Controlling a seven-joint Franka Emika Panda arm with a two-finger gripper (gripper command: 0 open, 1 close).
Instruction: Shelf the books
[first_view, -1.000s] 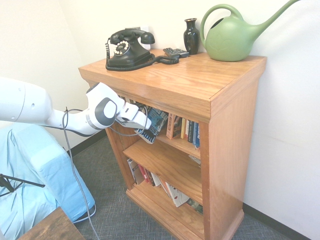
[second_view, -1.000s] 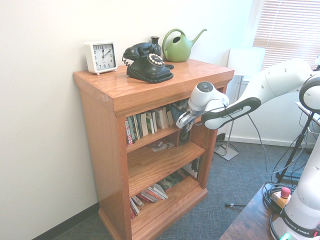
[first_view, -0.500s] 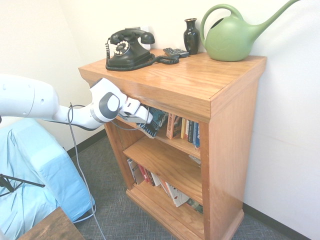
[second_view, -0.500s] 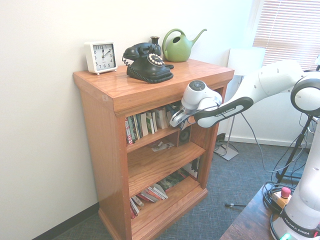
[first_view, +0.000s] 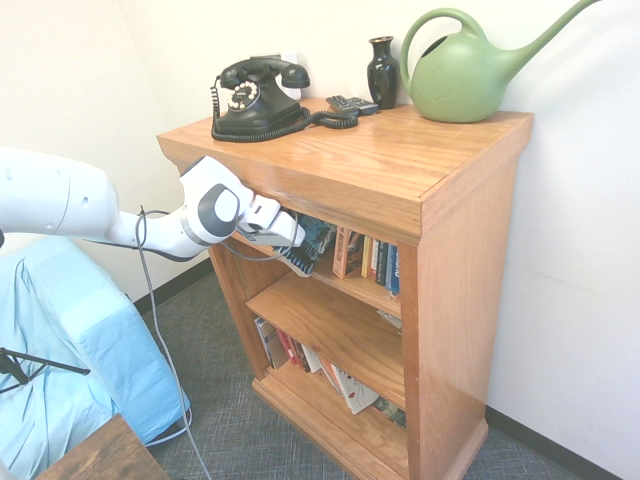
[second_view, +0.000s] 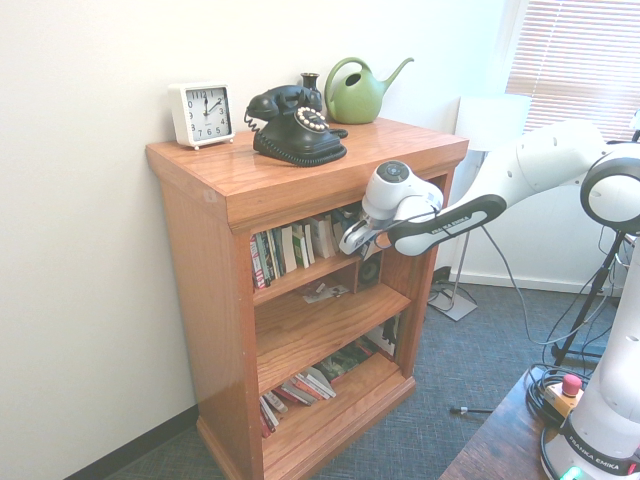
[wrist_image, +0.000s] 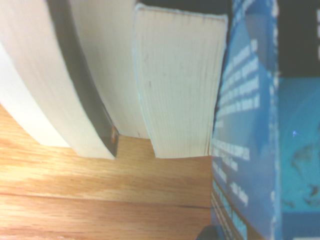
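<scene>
Top shelf (first_view: 358, 288) of the light-brown wooden bookcase (first_view: 460, 260). The thick blue-teal and black paperback with white cover lettering (first_view: 296, 262) is at the opening, its lower part jutting out past the shelf front. The white two-finger gripper (first_view: 296, 238) is closed on it, jaws apart only by what they grip.

Step in hand, as I judge it: working the paperback in beside the cream-edged row of upright books (second_view: 290, 248). Best to square it with its neighbours first, bring the lower edge clear of the board, then push inward slowly along the row's line. In the wrist view its printed side lies right against the nearest page block; a sideways shove could drag or tip that one. Release only once the board carries the weight.

Orientation: tilted, not plumb. In the first exterior view the long axis slants, lower end toward the room, upper end back into the shelf. Lettered face looks outward and somewhat up; which end is the book's top, cannot tell.
</scene>
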